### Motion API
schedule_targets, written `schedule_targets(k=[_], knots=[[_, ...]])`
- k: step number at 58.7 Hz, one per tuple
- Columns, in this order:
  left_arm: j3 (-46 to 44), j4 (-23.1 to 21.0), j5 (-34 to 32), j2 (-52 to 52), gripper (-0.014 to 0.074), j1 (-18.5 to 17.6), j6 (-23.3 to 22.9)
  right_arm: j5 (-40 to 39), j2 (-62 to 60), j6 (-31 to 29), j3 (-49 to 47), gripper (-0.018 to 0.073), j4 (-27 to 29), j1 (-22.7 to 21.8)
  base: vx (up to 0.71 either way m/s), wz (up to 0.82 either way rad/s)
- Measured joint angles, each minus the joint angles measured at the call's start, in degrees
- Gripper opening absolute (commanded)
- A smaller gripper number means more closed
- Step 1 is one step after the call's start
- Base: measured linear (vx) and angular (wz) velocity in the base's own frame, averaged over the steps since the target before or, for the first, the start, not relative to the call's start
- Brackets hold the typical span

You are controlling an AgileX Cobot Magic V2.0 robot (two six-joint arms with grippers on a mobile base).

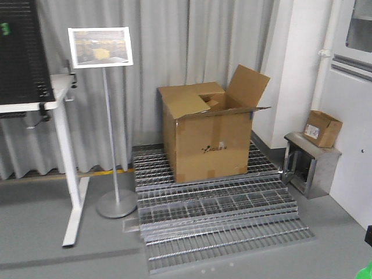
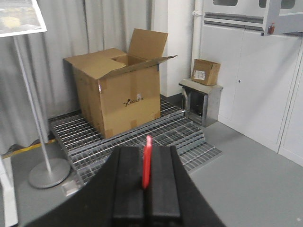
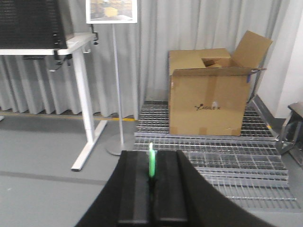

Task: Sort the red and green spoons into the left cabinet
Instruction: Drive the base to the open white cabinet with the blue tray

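In the left wrist view my left gripper (image 2: 147,150) is shut on the red spoon (image 2: 147,158). The spoon stands edge-on between the two black pads, its tip poking up past them. In the right wrist view my right gripper (image 3: 151,152) is shut on the green spoon (image 3: 151,163), pinched the same way with a short end sticking out. Both grippers hang in the air above the grey floor, facing the cardboard box. Part of a cabinet shows at the front view's upper right. A green sliver (image 1: 366,271) shows at the front view's bottom right corner; I cannot tell what it is.
A large open cardboard box (image 1: 206,133) sits on stacked metal floor grates (image 1: 221,215). To the left are a sign stand (image 1: 113,174) and a white desk (image 1: 67,168). A steel stand (image 1: 311,163) at the right carries a small box (image 1: 321,128). Tall white doors (image 2: 255,80) line the right wall.
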Motion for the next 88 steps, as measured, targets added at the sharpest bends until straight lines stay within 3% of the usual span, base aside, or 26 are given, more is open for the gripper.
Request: schedule_targets(k=[27, 88], knots=[[0.0, 0.0, -0.1, 0.0, 0.0, 0.0, 0.0, 0.0, 0.0, 0.0, 0.0, -0.0004, 0.0, 0.0, 0.56, -0.36], [0.0, 0.0, -0.1, 0.0, 0.0, 0.0, 0.0, 0.0, 0.0, 0.0, 0.0, -0.0004, 0.0, 0.0, 0.42, -0.66]])
